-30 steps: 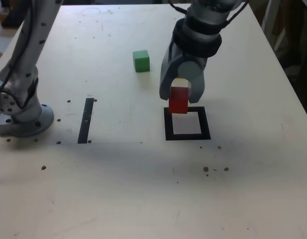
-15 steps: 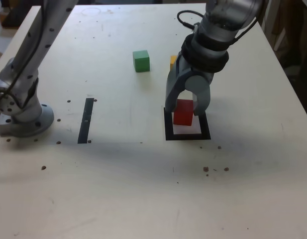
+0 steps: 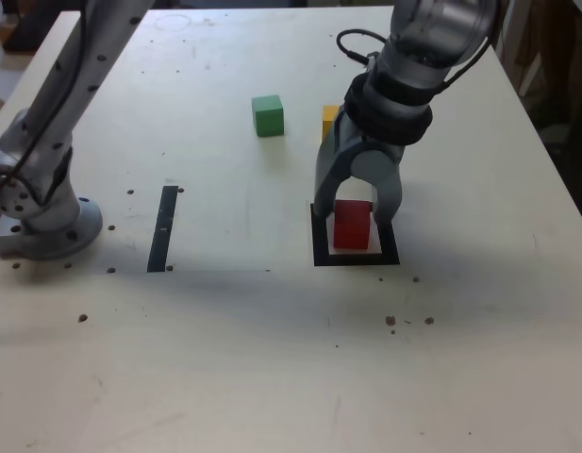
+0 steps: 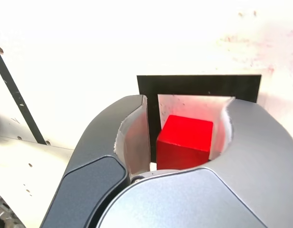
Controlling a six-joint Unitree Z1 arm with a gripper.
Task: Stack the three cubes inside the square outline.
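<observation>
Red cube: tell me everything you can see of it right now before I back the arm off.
The red cube is a small solid block, matte with clean edges. It stands upright on the pale centre of the square outline, toward the frame's near side, nothing stacked on it. The gripper straddles it with jaws parted; the wrist view shows a gap on one side, while the other side looks close, contact unclear.

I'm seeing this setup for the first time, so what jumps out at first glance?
The red cube stands inside the black square outline, with the gripper straddling it, jaws slightly apart. Behind it, the green cube sits alone on the table, and the yellow cube peeks out beside the arm.
</observation>
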